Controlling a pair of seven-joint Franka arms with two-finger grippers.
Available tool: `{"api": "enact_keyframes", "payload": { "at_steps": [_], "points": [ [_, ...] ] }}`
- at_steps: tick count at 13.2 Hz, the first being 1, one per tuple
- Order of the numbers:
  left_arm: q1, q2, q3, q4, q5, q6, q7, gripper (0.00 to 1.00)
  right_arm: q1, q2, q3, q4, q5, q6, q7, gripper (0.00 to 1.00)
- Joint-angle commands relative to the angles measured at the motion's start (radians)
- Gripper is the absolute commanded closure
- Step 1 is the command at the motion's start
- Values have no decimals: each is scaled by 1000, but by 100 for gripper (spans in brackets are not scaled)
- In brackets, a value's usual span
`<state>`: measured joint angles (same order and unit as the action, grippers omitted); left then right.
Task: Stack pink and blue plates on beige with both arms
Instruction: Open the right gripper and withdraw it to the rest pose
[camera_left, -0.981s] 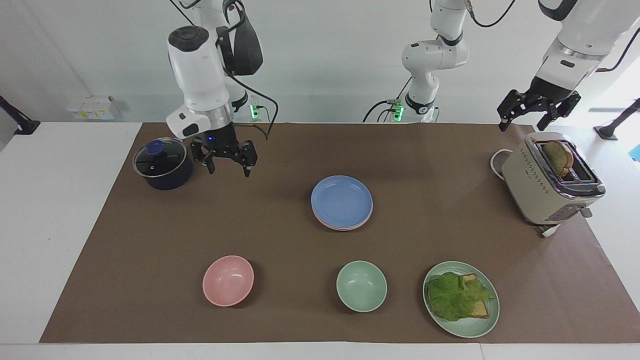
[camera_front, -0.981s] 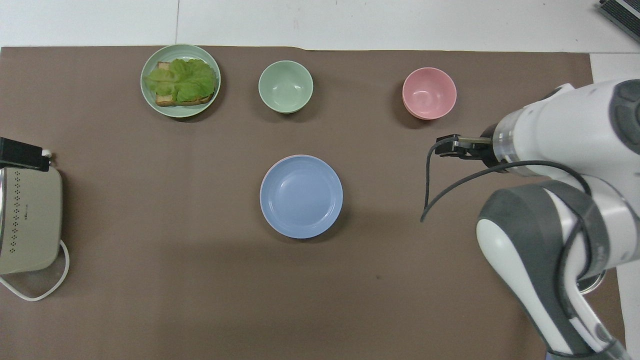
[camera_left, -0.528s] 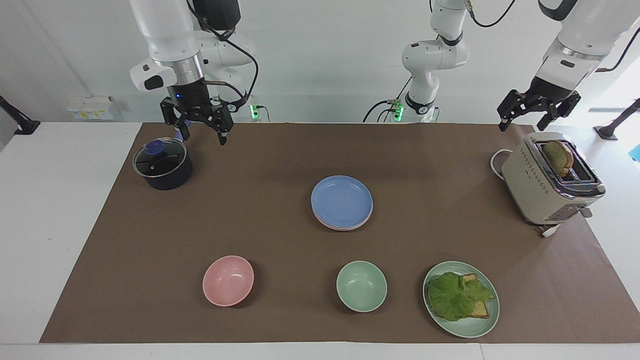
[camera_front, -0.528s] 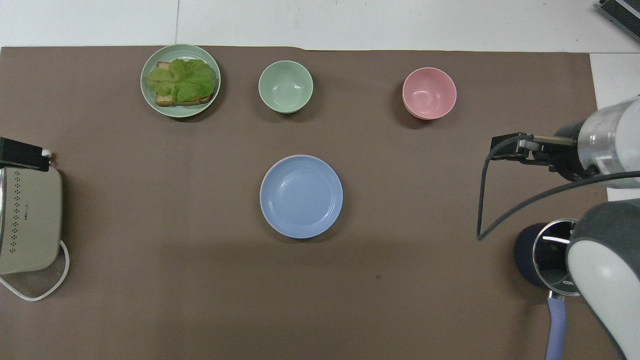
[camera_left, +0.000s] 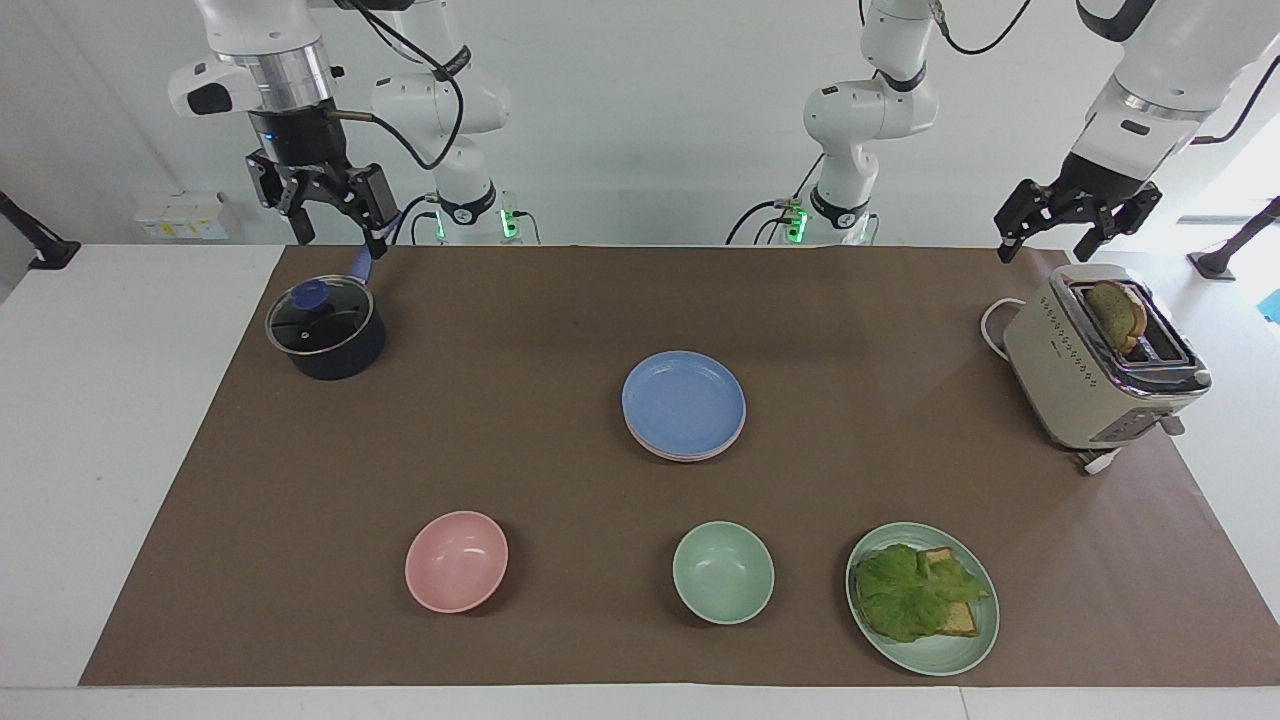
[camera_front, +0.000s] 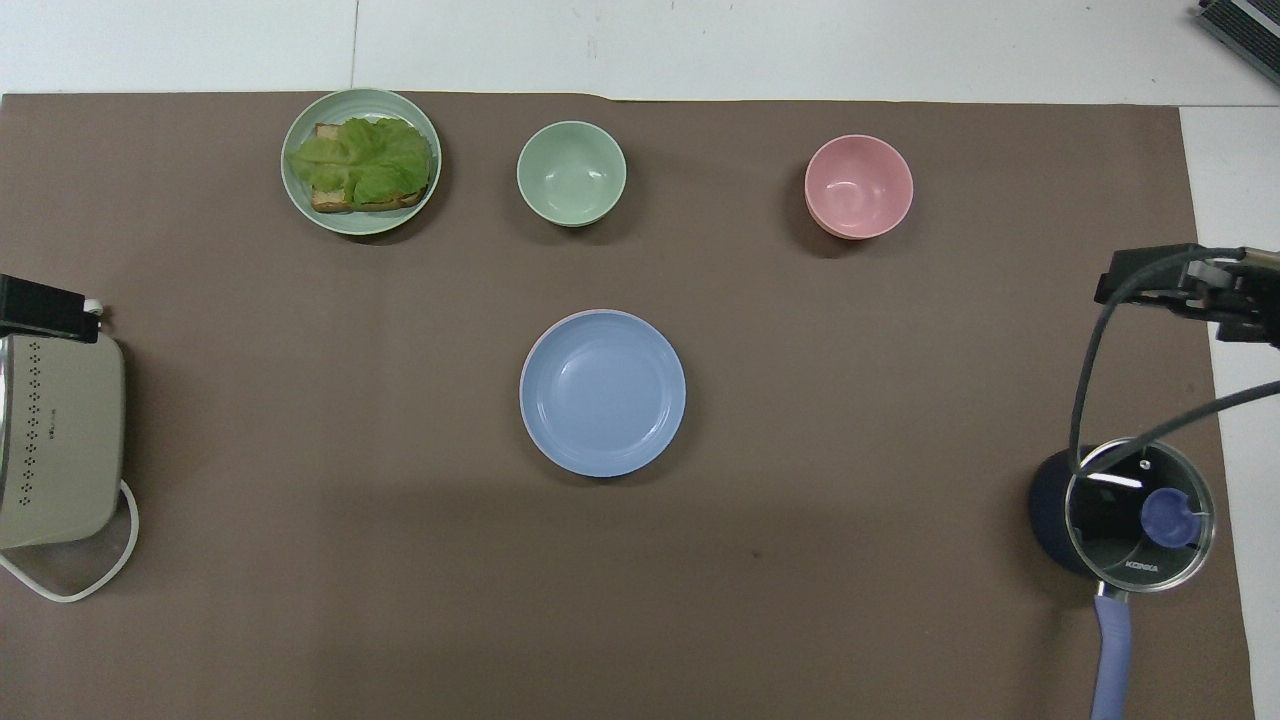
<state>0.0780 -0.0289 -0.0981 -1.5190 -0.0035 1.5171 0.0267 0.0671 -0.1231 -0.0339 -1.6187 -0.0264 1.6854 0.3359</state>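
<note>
The blue plate (camera_left: 684, 401) (camera_front: 603, 392) lies on top of a stack at the middle of the brown mat. Under it only the thin rim of the pink plate (camera_left: 668, 455) shows. The beige plate is hidden. My right gripper (camera_left: 340, 240) hangs open and empty, high over the mat beside the pot at the right arm's end of the table. My left gripper (camera_left: 1045, 250) is also open and empty, raised over the mat's edge just beside the toaster. Neither gripper is close to the stack.
A dark pot with a glass lid (camera_left: 323, 330) stands at the right arm's end and a beige toaster (camera_left: 1090, 370) holding bread at the left arm's end. Farther from the robots lie a pink bowl (camera_left: 456, 560), a green bowl (camera_left: 722, 572) and a green plate (camera_left: 940, 662) with lettuce and toast.
The right arm has risen and moved sideways toward its end of the table, still over the mat beside the pot. The left arm and the plates have not moved.
</note>
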Motion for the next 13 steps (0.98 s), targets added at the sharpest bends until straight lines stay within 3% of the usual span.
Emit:
{"api": "enact_keyframes", "payload": {
  "at_steps": [1, 3, 13],
  "points": [
    [5, -12, -3, -4, 13, -14, -1, 0, -15, 0, -50, 39, -7, -70, -198, 0],
    [5, -12, -3, -4, 13, -14, -1, 0, -13, 8, -70, 23, -13, -130, -290, 0],
    [5, -12, -3, -4, 13, -15, -1, 0, -10, 0, -70, -38, 2, -139, -342, 0]
  ]
}}
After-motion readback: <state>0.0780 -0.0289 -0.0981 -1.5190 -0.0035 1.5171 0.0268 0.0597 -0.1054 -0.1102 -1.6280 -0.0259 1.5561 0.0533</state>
